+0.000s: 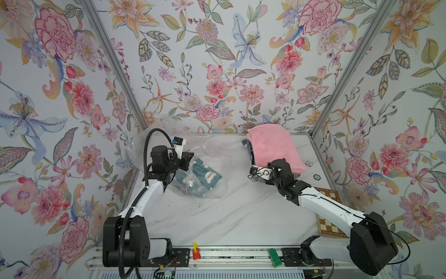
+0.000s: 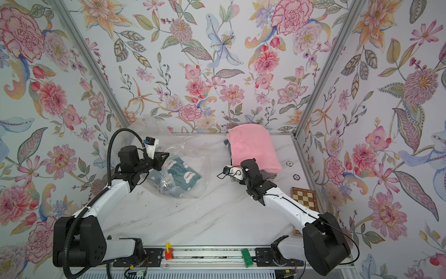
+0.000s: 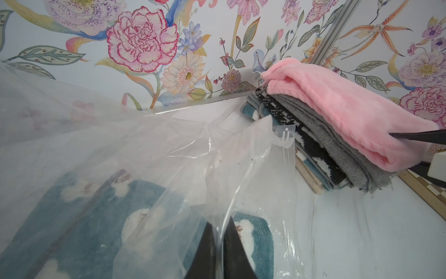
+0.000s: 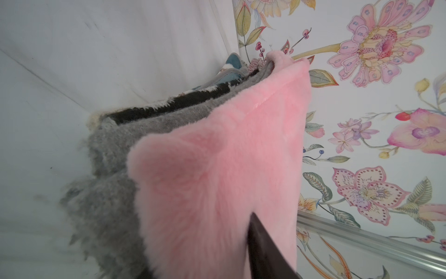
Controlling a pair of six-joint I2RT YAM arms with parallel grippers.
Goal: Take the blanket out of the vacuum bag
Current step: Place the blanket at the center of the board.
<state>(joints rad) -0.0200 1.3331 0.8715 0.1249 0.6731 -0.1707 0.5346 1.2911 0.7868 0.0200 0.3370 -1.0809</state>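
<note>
counting two grippers, one vacuum bag (image 1: pixel 217 154), one blanket inside it and one separate pile. pinching a fold of the clear film with the left gripper (image 3: pixel 220 224), both fingers pressed together on the plastic, seen close in the left wrist view. lying inside the bag, just below and ahead of that gripper's fingertips: one teal blanket (image 1: pixel 205 175) with white clouds, enclosed by the film, flat on the marble table (image 1: pixel 241 217).

well beyond the left gripper's fingertips, across a bare stretch of table: one pile of folded blankets (image 3: pixel 325 154). five layers countable at its edge: pink blanket (image 1: pixel 272 147) on top, then grey, black-and-white, teal, cream.

reaching the pile's near corner with the right gripper (image 3: pixel 407 149). one finger (image 4: pixel 260 241) laid on the pink fleece, the second hidden under the fabric. cannot tell whether clamped on the pink blanket or merely straddling it.

under the right forearm, behind that gripper: one chessboard (image 1: pixel 329 229). just to the gripper's outer side: two small round discs (image 1: pixel 309 163).
</note>
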